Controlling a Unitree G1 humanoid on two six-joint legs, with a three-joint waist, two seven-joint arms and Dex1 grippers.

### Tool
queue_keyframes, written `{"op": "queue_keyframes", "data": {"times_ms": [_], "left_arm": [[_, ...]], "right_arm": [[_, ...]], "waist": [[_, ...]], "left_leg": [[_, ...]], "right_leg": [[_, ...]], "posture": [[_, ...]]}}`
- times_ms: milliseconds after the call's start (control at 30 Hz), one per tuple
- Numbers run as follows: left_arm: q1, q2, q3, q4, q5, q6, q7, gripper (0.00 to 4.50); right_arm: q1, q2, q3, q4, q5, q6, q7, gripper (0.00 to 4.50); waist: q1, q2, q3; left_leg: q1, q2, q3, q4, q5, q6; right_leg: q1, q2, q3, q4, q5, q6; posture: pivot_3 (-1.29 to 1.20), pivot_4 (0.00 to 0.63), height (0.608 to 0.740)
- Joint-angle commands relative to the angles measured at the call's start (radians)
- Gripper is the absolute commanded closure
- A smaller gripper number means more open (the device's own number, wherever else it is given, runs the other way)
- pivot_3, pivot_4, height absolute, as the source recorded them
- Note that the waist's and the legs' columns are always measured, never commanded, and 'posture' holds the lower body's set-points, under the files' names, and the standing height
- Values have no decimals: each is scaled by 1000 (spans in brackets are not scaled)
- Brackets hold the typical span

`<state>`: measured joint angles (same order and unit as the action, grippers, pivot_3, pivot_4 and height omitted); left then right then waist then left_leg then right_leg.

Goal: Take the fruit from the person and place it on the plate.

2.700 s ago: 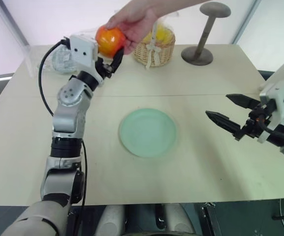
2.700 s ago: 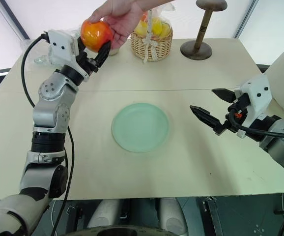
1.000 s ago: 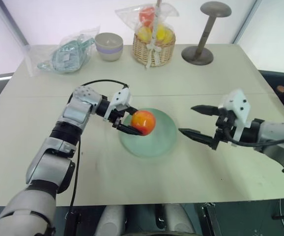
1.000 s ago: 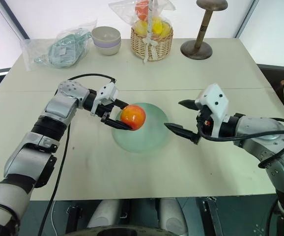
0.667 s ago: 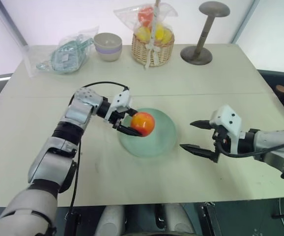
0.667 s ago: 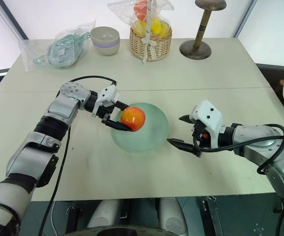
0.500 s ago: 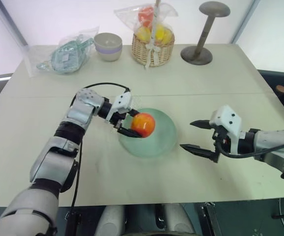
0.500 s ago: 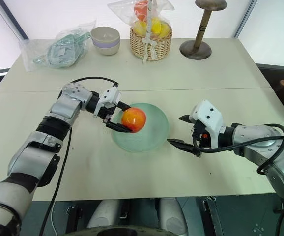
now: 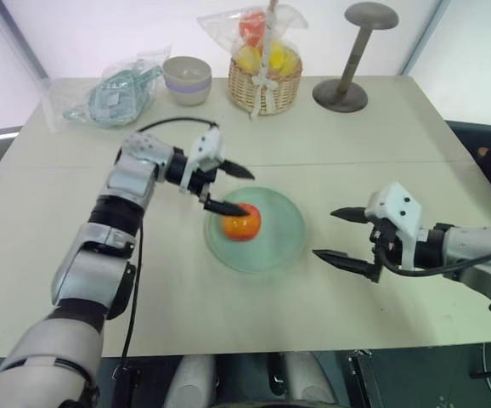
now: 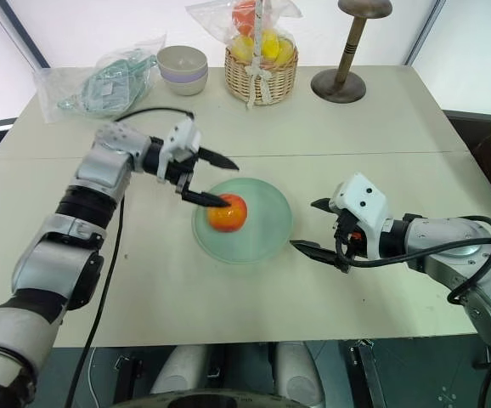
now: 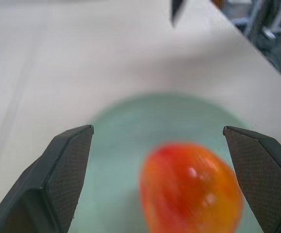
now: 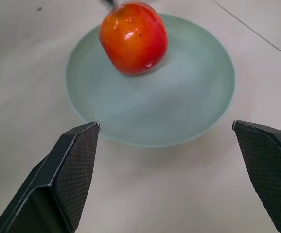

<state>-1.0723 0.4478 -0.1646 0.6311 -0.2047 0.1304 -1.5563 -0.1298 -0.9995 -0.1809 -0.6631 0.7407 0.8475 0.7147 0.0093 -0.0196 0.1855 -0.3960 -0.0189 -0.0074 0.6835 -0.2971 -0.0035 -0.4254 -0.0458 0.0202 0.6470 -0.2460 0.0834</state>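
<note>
Your left hand [image 9: 226, 188] stands released just above the fruit [image 9: 241, 223], which sits on the plate [image 9: 279, 246] toward nine o'clock — delivered; your right hand [image 9: 341, 235], spread empty, waits off three o'clock.

The pale surface [image 9: 381, 136] carried the plate [image 9: 279, 246] at its middle, with a plastic bag [image 9: 110, 93], bowl [image 9: 186, 80], wicker basket [image 9: 265, 85] and stand [image 9: 347, 85] along its far edge.

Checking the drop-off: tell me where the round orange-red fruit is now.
In the left eye view, the round orange-red fruit sits on the pale mint-green plate, left of its centre, just under the open left tool.
</note>
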Motion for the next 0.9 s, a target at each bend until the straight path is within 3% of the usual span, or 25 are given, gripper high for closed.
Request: {"op": "queue_keyframes", "data": {"times_ms": [33,367,600,900], "left_arm": [[-21,76,78,-128,-57,78,21,39],[213,354,113,-336,-20,2,33,39],[326,405,146,-411,-8,6,151,39],[359,410,163,-473,-59,77,188,39]], "right_arm": [[8,-12,-58,-34,12,0,9,0],[43,-41,-112,-37,8,-11,58,0],[25,-49,-127,-25,10,-10,69,0],[-8,-54,-138,-15,21,2,77,0]], "waist": [[-6,0,0],[-20,0,0],[-6,0,0],[-2,0,0]], "left_leg": [[0,0,0,0,0,0],[1,1,0,0,0,0],[1,0,0,0,0,0],[1,0,0,0,0,0]], "right_leg": [[0,0,0,0,0,0],[0,-1,2,1,0,0],[1,-3,1,0,0,0],[1,-2,1,1,0,0]], "posture": [[0,150,740],[0,150,740],[0,150,740],[0,150,740]]}}
